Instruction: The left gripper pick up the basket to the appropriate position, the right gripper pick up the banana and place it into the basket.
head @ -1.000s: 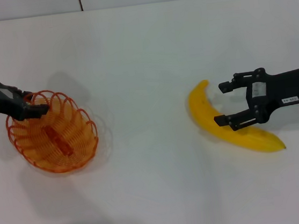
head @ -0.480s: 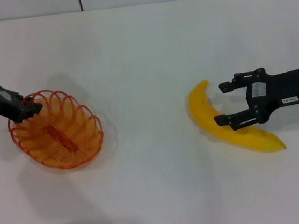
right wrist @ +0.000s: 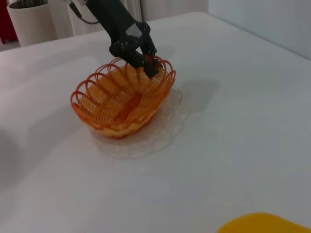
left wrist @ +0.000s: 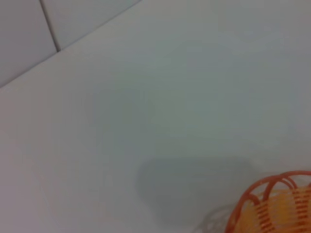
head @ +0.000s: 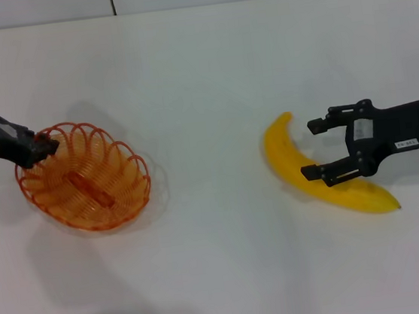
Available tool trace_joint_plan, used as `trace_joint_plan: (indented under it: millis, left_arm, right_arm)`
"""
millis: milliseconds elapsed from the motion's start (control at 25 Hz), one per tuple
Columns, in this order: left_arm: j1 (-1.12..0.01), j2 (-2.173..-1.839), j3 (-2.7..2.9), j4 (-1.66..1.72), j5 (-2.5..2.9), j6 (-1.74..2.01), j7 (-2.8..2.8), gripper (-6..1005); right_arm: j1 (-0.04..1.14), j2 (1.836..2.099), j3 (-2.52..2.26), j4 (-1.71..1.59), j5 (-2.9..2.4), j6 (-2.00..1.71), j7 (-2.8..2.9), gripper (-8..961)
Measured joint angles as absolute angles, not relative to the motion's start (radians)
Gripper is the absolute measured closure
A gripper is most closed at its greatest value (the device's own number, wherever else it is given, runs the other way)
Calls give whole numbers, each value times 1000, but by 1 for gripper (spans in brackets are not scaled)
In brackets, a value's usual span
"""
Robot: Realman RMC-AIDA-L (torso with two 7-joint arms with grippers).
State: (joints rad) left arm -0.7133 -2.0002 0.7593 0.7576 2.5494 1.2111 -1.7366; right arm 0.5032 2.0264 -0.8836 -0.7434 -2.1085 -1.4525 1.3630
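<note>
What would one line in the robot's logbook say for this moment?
left gripper: shut on basket rim | right gripper: open, above banana's edge | banana: on table, not in basket

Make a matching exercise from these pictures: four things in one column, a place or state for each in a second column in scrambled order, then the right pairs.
Things:
1. left gripper
2. right gripper
3. basket
4. banana

Places or states:
A. lying on the table, outside the basket
B. shut on the basket's rim
C. open, above the banana's edge
D. holds no fruit, gripped at its rim on the robot's left

Pairs: 1-B, 2-C, 3-D, 4-A
</note>
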Motion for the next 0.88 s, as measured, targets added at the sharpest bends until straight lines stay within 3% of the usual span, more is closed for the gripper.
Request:
trace_joint_plan:
  millis: [880]
  left_arm:
    - [-681, -2005, 756, 762, 2300, 1210, -1678, 899]
  right_arm:
    - [508, 2028, -884, -730, -2112, -1427, 1363, 108]
